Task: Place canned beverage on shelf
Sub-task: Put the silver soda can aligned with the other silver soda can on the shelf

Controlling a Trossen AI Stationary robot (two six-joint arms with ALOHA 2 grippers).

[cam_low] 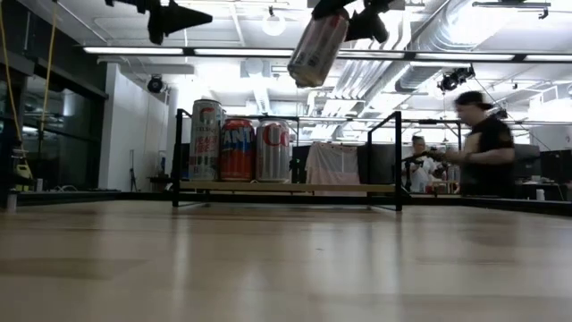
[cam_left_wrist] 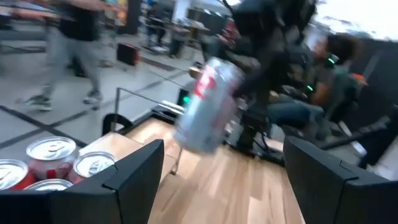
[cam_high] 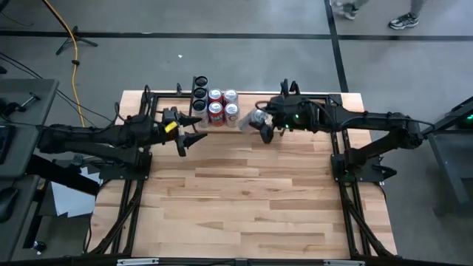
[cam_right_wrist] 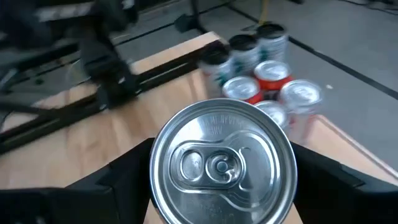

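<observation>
Can (cam_low: 317, 46) tilted, clamped in right gripper (cam_high: 260, 123), held in the air above shelf (cam_low: 286, 187). Left gripper (cam_high: 185, 140) nearby, fingers spread wide, holding nothing.

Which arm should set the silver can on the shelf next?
Right. The right gripper is shut on the silver can, held tilted in the air beside the cans on the shelf. The left gripper is open and empty, lying over the table in front of the shelf's other end.

Tilted silver can (cam_low: 318, 46) in the right gripper (cam_low: 344, 13), high above the shelf (cam_low: 286, 187) with seven cans (cam_low: 239, 140).
</observation>
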